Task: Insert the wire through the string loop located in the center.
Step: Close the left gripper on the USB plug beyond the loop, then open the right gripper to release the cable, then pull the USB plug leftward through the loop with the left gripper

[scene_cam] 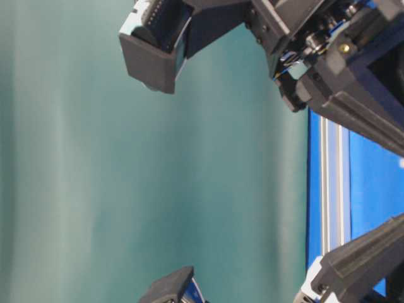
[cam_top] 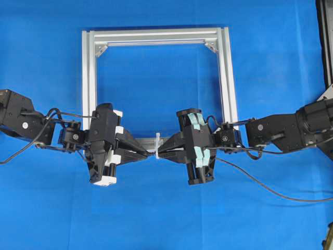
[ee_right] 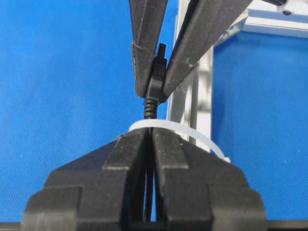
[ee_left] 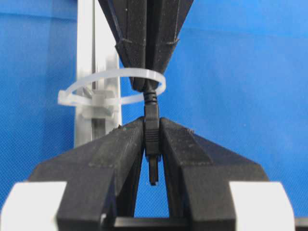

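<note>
The left hand (ee_left: 151, 144) pinches the plug of the wire (ee_left: 152, 132), which has passed through the string loop (ee_left: 111, 91) fixed to the frame (cam_top: 89, 78). The right hand (ee_right: 150, 144), on the loop's other side, is pressed together on the cable. If both pull apart, the plug may slip free or drag back out through the loop.

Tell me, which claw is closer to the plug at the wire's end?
Left. The left gripper is clamped on the plug, just past the white loop. The right gripper pinches the wire behind the plug, on the loop's other side.
</note>
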